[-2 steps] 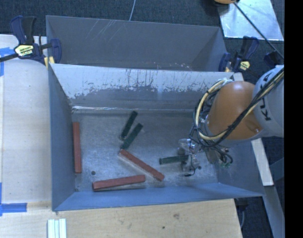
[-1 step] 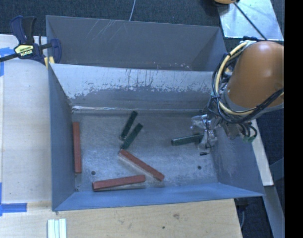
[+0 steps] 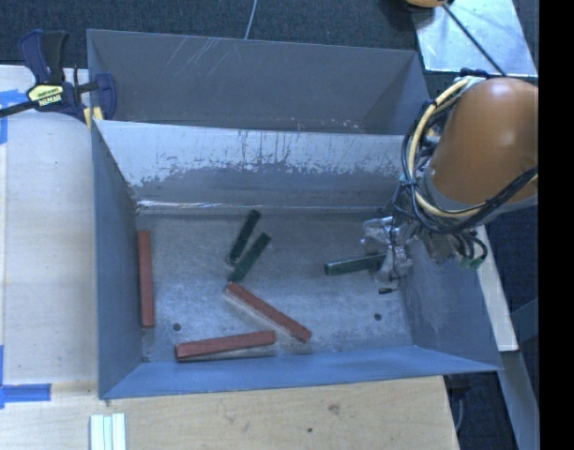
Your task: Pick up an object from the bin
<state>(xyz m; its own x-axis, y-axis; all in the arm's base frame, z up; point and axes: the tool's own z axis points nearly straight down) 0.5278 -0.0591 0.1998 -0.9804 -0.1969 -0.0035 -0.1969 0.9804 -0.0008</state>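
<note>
My hand [image 3: 390,256] hung low by the right wall of the grey metal bin [image 3: 268,92], at a dark green flat stick's [image 3: 351,266] end; whether it gripped, I couldn't tell.

Grey bin [image 3: 268,82], 3 reddish-brown bars [image 3: 146,279], 3 dark green sticks [image 3: 245,237], orange arm cover [image 3: 484,139].

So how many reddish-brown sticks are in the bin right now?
3 reddish-brown sticks: the left stick lies along the left wall, the front stick along the near wall, the slanted stick just above it. The arm could hide another at right.
</note>
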